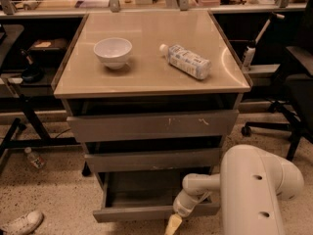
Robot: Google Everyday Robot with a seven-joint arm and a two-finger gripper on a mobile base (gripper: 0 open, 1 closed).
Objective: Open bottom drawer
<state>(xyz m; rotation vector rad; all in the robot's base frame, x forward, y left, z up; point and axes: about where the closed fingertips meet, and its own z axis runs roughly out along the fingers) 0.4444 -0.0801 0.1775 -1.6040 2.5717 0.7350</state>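
Bottom drawer: lowest of three grey drawers under the table, standing pulled out towards the camera. Its shallow grey tray is exposed and its flat, unmarked front juts out past the two fronts above. Hand: at the front of the bottom drawer, right of centre, its white wrist crossing the top edge of the drawer front and its pale yellowish tip hanging below the front's lower edge, at the bottom border of the view. How far open the hand is cannot be told, but it does not have hold of the front. Nothing is in it. Arm: large white housing in the lower right foreground, covering the right end of the drawer. Middle drawer: out a little, less than the bottom one. Top drawer: widest, with white scratch marks on its front. Table top: beige and glossy, carrying a white bowl, upright, on the left, and a plastic bottle lying on its side on the right, the two well apart. Floor: speckled, with a white shoe at lower left and a small bottle lying near a dark stand leg. Black office chair at the right edge.
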